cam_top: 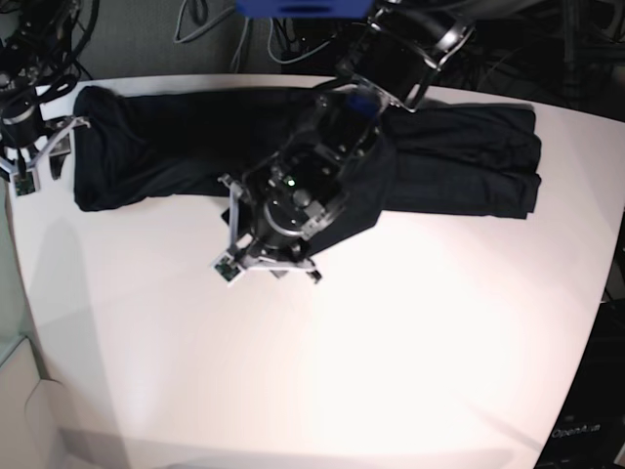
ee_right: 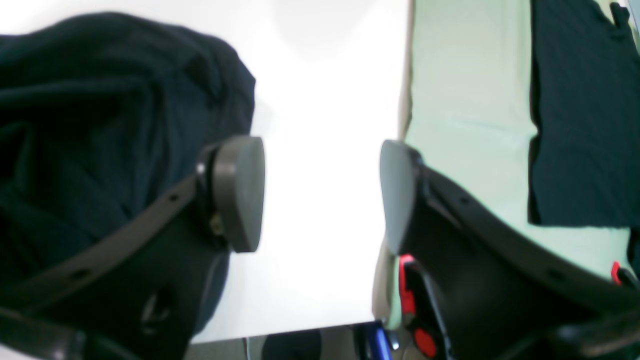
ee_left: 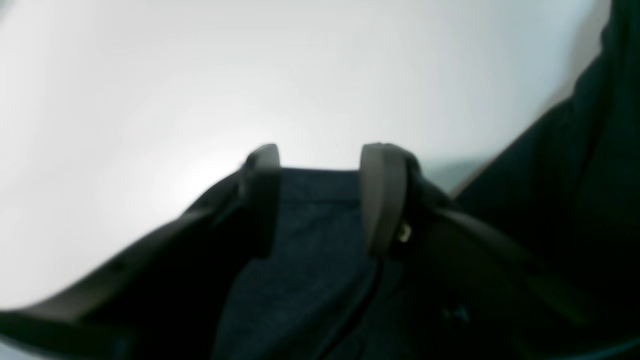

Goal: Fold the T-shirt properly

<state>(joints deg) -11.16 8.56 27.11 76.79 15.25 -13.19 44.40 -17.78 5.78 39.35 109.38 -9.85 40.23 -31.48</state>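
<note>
The T-shirt (cam_top: 459, 166) is a long black cloth spread across the back of the white table, a sleeve sticking out toward the front near the middle. My left gripper (cam_top: 269, 266) hangs over that sleeve's hem near the table's middle. In the left wrist view its fingers (ee_left: 382, 200) stand apart, and the shirt's edge (ee_left: 310, 240) lies between and under them. My right gripper (cam_top: 39, 166) is at the far left, beside the bunched shirt end (ee_right: 100, 110). It is open, with only bare table between its pads (ee_right: 240, 195).
The white table (cam_top: 391, 371) stretches toward the front. Its side edge (ee_right: 406, 75) runs just left of the right gripper, with pale green floor (ee_right: 465, 100) and a dark shape (ee_right: 580, 115) beyond. Cables (cam_top: 205, 24) lie behind the table.
</note>
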